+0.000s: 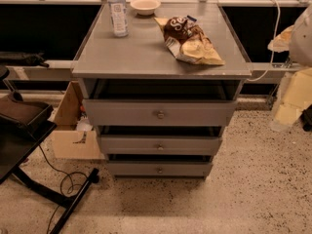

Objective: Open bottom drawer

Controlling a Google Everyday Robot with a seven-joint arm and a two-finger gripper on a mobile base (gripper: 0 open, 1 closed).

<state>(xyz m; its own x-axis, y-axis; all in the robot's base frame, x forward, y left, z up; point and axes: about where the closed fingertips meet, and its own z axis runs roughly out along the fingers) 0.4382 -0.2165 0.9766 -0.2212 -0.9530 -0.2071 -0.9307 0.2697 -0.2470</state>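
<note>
The grey cabinet [146, 52] stands in the middle of the camera view with three drawer fronts stacked below its top. The bottom drawer [131, 169] is the narrowest and lowest front, just above the floor, with a small round metal knob [159, 170] at its centre. A dark gap shows above its front panel. The middle drawer [126, 145] and the top drawer [122, 113] sit above it, each with its own knob. My gripper is partly in view. A pale rounded shape [304, 33] at the right edge is part of it.
On the cabinet top stand a water bottle [117, 11], a white bowl [145, 5] and a crumpled chip bag [190, 40]. A cardboard box [73, 130] sits left of the cabinet. A black stand [24, 145] with a cable [63, 184] is at the left. Yellowish padding [295, 96] is at the right.
</note>
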